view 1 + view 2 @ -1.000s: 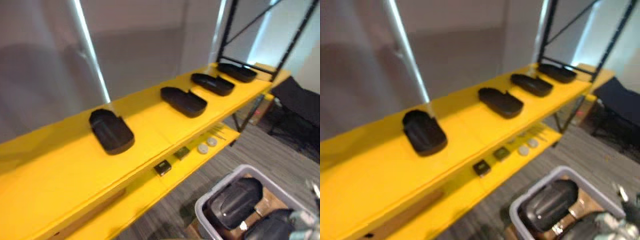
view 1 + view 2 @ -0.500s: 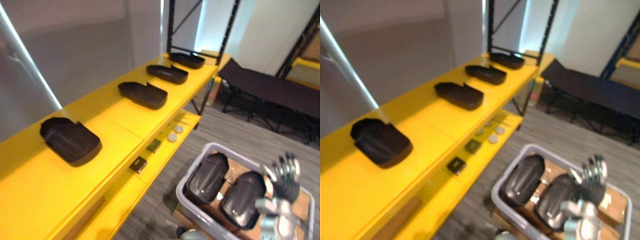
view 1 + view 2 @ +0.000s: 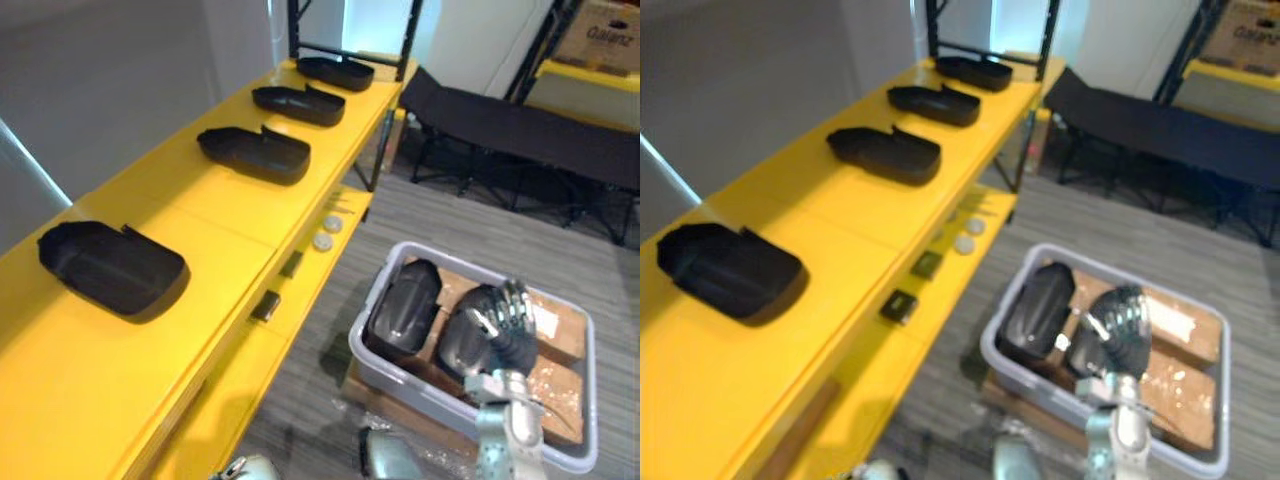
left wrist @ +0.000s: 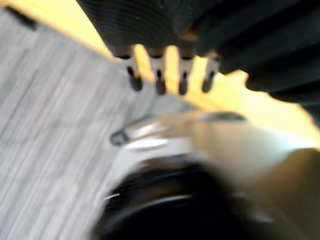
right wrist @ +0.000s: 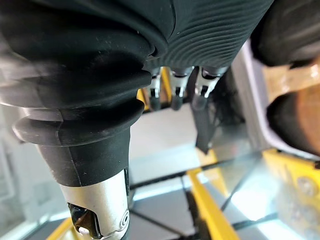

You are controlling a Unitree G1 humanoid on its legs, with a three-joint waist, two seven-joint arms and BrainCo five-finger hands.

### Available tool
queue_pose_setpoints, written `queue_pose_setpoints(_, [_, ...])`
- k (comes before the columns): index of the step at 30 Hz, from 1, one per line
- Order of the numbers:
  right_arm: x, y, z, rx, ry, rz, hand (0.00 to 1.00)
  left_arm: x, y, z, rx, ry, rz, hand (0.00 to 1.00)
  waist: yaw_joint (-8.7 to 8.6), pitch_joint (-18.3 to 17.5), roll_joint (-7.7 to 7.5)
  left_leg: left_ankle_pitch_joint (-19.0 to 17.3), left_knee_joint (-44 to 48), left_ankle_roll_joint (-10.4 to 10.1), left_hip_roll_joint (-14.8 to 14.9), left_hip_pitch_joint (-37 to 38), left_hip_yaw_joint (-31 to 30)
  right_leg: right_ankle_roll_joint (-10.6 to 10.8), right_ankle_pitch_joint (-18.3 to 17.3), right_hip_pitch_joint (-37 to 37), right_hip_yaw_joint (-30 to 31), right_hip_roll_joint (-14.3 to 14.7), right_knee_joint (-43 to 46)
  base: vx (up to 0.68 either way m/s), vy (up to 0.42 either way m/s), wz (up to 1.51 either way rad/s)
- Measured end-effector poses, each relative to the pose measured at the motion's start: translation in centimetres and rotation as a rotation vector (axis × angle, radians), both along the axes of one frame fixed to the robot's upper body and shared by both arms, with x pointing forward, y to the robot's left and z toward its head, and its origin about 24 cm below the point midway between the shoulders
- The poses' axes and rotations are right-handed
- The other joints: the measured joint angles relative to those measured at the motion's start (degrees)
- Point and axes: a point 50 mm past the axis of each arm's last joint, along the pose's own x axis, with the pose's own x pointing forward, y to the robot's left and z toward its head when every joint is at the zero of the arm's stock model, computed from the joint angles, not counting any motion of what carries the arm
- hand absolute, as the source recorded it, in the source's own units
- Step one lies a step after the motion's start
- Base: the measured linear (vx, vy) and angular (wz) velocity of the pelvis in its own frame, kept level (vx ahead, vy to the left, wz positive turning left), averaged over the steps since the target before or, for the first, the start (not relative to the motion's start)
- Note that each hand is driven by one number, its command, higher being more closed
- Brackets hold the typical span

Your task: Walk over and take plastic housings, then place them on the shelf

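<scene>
Silver fingers (image 3: 516,300) on the right hand (image 3: 508,335) are spread wide, gripping nothing, held up short of the grey bin (image 3: 400,372). Left hand (image 4: 158,67) hangs with its fingers loose, empty too. Two housings (image 3: 403,305) sit in the bin: glossy black domed shells, rounded side up. Four more lie well spaced in a row on the yellow shelf (image 3: 210,215), open side up, like shallow matte black trays.

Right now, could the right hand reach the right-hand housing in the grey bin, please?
Not yet: the open right hand is still well short of that housing, though the grey bin is uncovered.
</scene>
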Motion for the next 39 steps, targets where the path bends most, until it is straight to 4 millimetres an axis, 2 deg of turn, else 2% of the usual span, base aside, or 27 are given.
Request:
queue_pose_setpoints(1, [0.1,0.1,0.0,0.001,0.002,0.003,0.0,-0.7,-0.2,-0.1,0.002,0.014,0.02,0.0,0.77,-0.11,1.07,0.64,-2.2,-0.21,-0.43,0.18,-0.47,-0.44,0.77,-0.05,0.09,0.51,-2.42,0.02,-0.12,-0.35])
queue_pose_setpoints(2, [0.3,0.3,0.1,-0.009,-0.002,0.013,0.0,-1.2,-0.4,-0.2,0.002,0.021,0.042,0.0,1.12,-0.05,0.7,1.76,-4.58,-0.38,-0.62,1.04,-0.33,-0.48,1.63,0.02,-0.14,0.75,-4.7,0.05,-0.114,-0.61])
queue_pose_setpoints(3, [0.7,0.6,0.3,-0.03,-0.005,0.03,0.0,-1.9,-0.7,-0.3,0.005,0.032,0.054,0.0,1.51,0.12,1.37,3.03,-6.66,-0.55,-0.46,1.35,-0.14,-1.05,3.27,0.18,-0.59,1.26,-7.71,0.06,-0.067,-0.57])
queue_pose_setpoints(6, [1.1,0.2,-0.1,-0.056,0.031,0.039,0.0,-2.9,-0.9,-0.5,0.042,0.074,0.044,0.0,1.5,0.92,2.85,4.83,-9.18,-2.0,0.54,2.6,0.78,-1.23,7.42,1.52,-0.18,3.08,-12.82,0.1,-0.056,-0.36])
queue_pose_setpoints(7, [1.0,0.0,-0.3,-0.063,0.044,0.039,0.0,-3.0,-1.0,-0.5,0.043,0.072,0.046,0.0,1.49,1.08,3.07,4.99,-9.57,-1.91,0.52,2.98,0.47,-1.32,8.03,1.92,0.04,3.37,-13.63,0.15,-0.045,-0.34])
queue_pose_setpoints(8, [0.9,-0.4,-0.3,-0.074,0.047,0.034,0.0,-3.0,-1.4,-0.6,0.04,0.06,0.053,0.0,1.51,1.16,3.59,5.13,-9.78,-1.76,0.08,3.22,-2.61,-1.29,8.77,2.71,0.96,4.0,-14.82,0.17,-0.002,-0.48])
queue_pose_setpoints(10, [0.9,-0.9,0.0,-0.092,0.035,0.035,0.0,-2.7,-1.8,-0.6,0.045,0.031,0.075,0.0,1.67,1.22,3.61,5.16,-8.91,-1.65,-0.86,3.27,-6.66,-1.16,9.23,2.57,3.5,4.47,-15.27,0.14,0.033,-0.63])
queue_pose_setpoints(12, [1.1,-1.4,0.5,-0.122,0.024,0.056,0.0,-2.0,-2.0,-0.4,0.049,-0.016,0.093,0.0,1.72,1.43,3.26,5.09,-7.07,-1.31,-2.17,3.21,-8.78,-0.72,9.52,2.42,6.3,4.25,-15.36,0.05,0.084,-0.63])
queue_pose_setpoints(15, [1.1,-1.6,0.5,-0.096,0.017,0.063,0.0,-0.4,-1.6,0.1,0.084,-0.109,0.051,0.0,1.55,1.64,2.91,3.51,-5.13,1.21,-3.72,3.87,-9.93,0.22,10.29,2.3,9.79,3.93,-16.24,-0.02,0.115,-0.57])
queue_pose_setpoints(19, [0.2,-1.5,-0.6,-0.063,0.061,0.037,0.0,2.5,-1.3,0.7,0.124,-0.194,-0.033,0.0,0.73,2.06,2.7,-1.0,-5.14,0.58,-4.35,5.19,-9.5,1.67,12.06,1.49,13.53,4.35,-16.88,-0.1,0.183,-0.5])
queue_pose_setpoints(21, [-0.1,-1.2,-1.0,-0.036,0.066,0.032,0.0,4.0,-1.0,1.3,0.129,-0.251,-0.051,0.0,0.85,2.65,1.8,-3.59,-4.46,0.77,-5.03,5.26,-8.74,2.16,13.65,0.11,16.56,4.74,-16.99,-0.16,0.176,-0.84])
queue_pose_setpoints(22, [-0.3,-0.8,-1.2,-0.016,0.068,0.037,0.0,4.8,-0.4,1.7,0.143,-0.275,-0.061,0.0,0.82,3.21,0.85,-4.53,-2.96,1.36,-5.3,5.23,-6.5,1.99,14.59,-0.41,17.86,4.76,-17.21,-0.21,0.145,-0.96])
queue_pose_setpoints(24, [-0.8,-0.5,-1.1,-0.012,0.057,0.057,0.0,5.8,-0.2,2.0,0.153,-0.291,-0.074,0.0,0.66,3.87,0.22,-5.6,-1.04,2.21,-5.12,5.31,-3.74,-3.97,13.27,-0.49,14.41,3.63,-19.07,-0.27,0.143,-0.92])
queue_pose_setpoints(25, [-0.9,-0.3,-1.1,-0.016,0.055,0.075,0.0,6.1,-0.1,2.1,0.155,-0.291,-0.072,0.0,0.7,4.19,0.24,-5.45,-1.72,2.47,-4.7,6.05,-1.98,-8.78,10.61,-0.51,9.74,2.63,-19.52,-0.24,0.104,-0.97])
queue_pose_setpoints(26, [-0.9,0.5,-0.9,-0.02,0.04,0.127,0.0,6.2,-0.2,2.0,0.148,-0.278,-0.058,0.0,0.71,4.48,0.86,-4.97,-2.23,2.98,-2.93,6.44,0.65,-7.97,10.33,-2.08,4.47,1.51,-14.85,-0.14,0.056,-0.93])
queue_pose_setpoints(28, [-0.7,1.3,-0.9,-0.015,0.032,0.165,0.0,6.1,0.0,2.0,0.145,-0.26,-0.047,0.0,0.74,4.35,0.41,-4.78,-2.22,3.02,-2.08,6.69,1.84,-7.99,10.15,-2.31,1.25,0.92,-8.86,-0.07,0.011,-0.49])
queue_pose_setpoints(30, [-0.4,2.4,-0.9,0.007,0.024,0.2,0.0,5.8,0.2,1.8,0.148,-0.247,-0.055,0.0,1.23,4.12,0.26,-3.71,-2.31,2.67,-0.73,5.62,1.42,-7.44,6.8,-0.11,-2.21,-0.62,-4.24,0.0,-0.041,-0.04])
queue_pose_setpoints(32, [0.1,3.5,-0.8,0.031,0.014,0.225,0.0,5.2,0.5,1.6,0.154,-0.22,-0.053,0.0,2.49,3.76,-0.57,-3.21,-1.7,2.04,-0.31,3.44,1.28,-5.97,6.28,-0.09,-3.21,-1.31,-5.38,0.05,-0.106,-0.11])
queue_pose_setpoints(33, [0.5,4.1,-0.6,0.039,0.003,0.237,0.0,4.6,0.5,1.4,0.154,-0.2,-0.035,0.0,2.74,3.63,-0.77,-2.77,-1.18,1.25,0.23,2.57,0.11,-3.78,7.73,0.13,-3.74,-0.46,-7.04,0.05,-0.174,-0.14])
queue_pose_setpoints(36, [0.9,4.8,-0.5,0.05,0.007,0.248,0.0,3.7,0.3,1.1,0.138,-0.175,0.008,0.0,2.87,3.9,0.25,-1.93,-2.45,-0.2,1.38,3.04,-1.05,-3.39,7.92,1.94,-4.02,1.12,-10.58,0.03,-0.158,-0.06])
queue_pose_setpoints(38, [0.7,5.1,-1.0,0.054,0.039,0.262,0.0,3.4,0.2,1.0,0.145,-0.171,0.02,0.0,2.77,3.84,0.3,-0.52,-4.05,-1.68,2.01,3.76,-0.94,-0.87,8.65,3.11,-5.29,1.93,-13.32,0.0,-0.17,-0.06])
queue_pose_setpoints(39, [0.8,5.0,-1.2,0.053,0.054,0.263,0.0,3.2,0.2,0.9,0.145,-0.166,0.027,0.0,2.72,3.85,0.33,-0.02,-4.58,-1.94,2.12,4.0,-0.75,-0.6,8.96,3.49,-5.26,2.16,-14.07,-0.02,-0.132,-0.11])
